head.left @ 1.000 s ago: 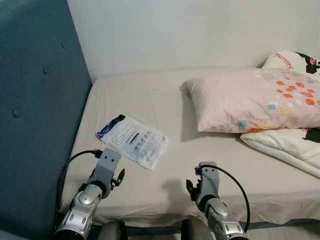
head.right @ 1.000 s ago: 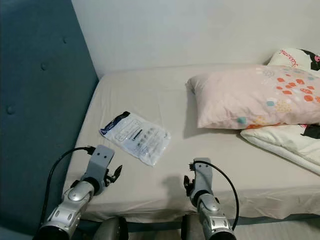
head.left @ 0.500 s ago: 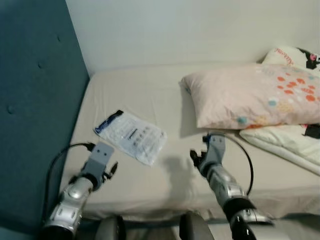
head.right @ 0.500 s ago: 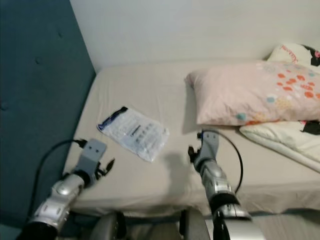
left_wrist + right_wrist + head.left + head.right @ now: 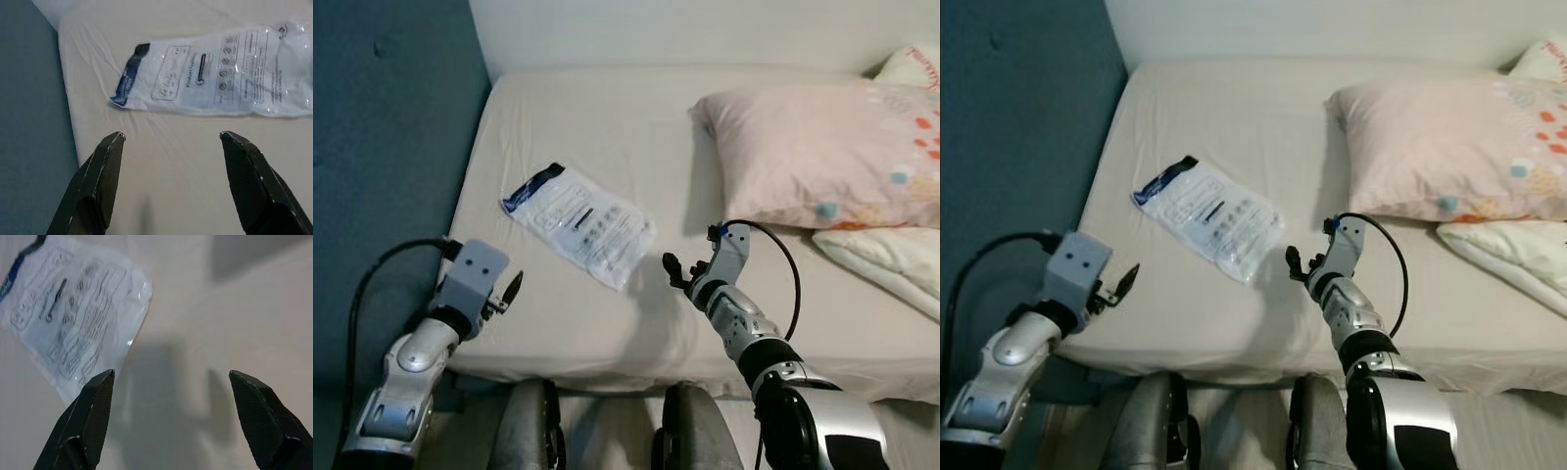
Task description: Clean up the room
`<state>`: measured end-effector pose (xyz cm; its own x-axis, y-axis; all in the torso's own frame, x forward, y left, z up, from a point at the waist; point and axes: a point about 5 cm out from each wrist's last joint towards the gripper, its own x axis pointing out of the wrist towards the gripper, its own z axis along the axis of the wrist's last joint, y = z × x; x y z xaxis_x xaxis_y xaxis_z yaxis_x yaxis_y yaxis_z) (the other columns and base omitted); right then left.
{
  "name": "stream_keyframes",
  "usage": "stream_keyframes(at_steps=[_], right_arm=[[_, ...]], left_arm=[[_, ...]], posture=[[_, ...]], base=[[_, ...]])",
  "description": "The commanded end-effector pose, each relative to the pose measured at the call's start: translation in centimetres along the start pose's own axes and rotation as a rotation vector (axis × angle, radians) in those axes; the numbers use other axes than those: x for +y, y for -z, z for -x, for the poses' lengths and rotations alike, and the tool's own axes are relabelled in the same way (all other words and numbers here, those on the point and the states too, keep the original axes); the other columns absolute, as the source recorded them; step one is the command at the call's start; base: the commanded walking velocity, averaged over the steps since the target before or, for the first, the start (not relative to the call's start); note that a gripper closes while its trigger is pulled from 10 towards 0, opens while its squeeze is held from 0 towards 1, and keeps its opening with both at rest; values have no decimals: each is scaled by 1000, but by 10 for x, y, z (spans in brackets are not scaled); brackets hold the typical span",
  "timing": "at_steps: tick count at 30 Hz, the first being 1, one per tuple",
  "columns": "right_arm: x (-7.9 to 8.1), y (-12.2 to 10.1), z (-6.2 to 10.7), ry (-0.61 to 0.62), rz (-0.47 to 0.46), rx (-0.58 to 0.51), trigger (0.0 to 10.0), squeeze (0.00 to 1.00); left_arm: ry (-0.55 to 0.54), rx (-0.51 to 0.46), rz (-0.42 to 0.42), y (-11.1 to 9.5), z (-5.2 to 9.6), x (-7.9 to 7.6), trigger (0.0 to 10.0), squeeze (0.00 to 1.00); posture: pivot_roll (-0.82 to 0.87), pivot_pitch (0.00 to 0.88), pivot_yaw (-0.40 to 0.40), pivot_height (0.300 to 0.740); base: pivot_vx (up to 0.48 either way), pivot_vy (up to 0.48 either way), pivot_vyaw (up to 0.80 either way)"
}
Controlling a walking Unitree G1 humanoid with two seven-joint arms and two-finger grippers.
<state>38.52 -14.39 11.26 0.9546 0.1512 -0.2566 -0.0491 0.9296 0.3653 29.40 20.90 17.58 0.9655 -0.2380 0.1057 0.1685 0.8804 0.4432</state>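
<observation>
Reaching toward plastic packet (image 5: pixel 579 222) on bed (image 5: pixel 607 127); right gripper (image 5: pixel 171 426) fingers spread wide, empty, packet just ahead; left gripper (image 5: pixel 171 186) likewise. Slick film may slip.

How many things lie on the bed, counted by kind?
Plastic packet: 1
Pillows: 2, a pink pillow and a white pillow behind it
Folded blanket: 1
Total: 4
</observation>
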Motion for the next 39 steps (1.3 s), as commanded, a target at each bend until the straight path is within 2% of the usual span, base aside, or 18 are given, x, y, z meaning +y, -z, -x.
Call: stream_keyframes(at_steps=[1, 6, 7, 14, 23, 27, 39], right_arm=[[-1, 11, 1, 7, -41, 48, 10000, 1000], [-3, 10, 1, 37, -76, 48, 10000, 1000], [-3, 6, 0, 37, -103, 33, 10000, 0], [4, -10, -3, 14, -201, -31, 10000, 0], [24, -24, -8, -64, -223, -85, 10000, 0], [24, -23, -8, -74, -222, -78, 10000, 0], [24, -21, -7, -81, -225, -78, 10000, 0]], left_arm=[[36, -2, -5, -5, 8, -2, 10000, 0], [71, -12, -40, -13, 17, -10, 10000, 0], [66, -18, -46, -16, 19, -10, 10000, 0], [51, -21, -54, -25, 26, -7, 10000, 0], [45, 22, -45, -22, 30, -10, 10000, 0], [56, 35, -41, -21, 30, -15, 10000, 0], [62, 48, -37, -20, 27, -15, 10000, 0]], posture=[[249, 494, -73, 630], [280, 502, -63, 630], [292, 500, -57, 630], [326, 504, -37, 630], [293, 496, -37, 630], [291, 496, -38, 630], [285, 492, -35, 600]], base=[[0, 0, 0], [0, 0, 0], [0, 0, 0], [0, 0, 0], [0, 0, 0], [0, 0, 0], [0, 0, 0]])
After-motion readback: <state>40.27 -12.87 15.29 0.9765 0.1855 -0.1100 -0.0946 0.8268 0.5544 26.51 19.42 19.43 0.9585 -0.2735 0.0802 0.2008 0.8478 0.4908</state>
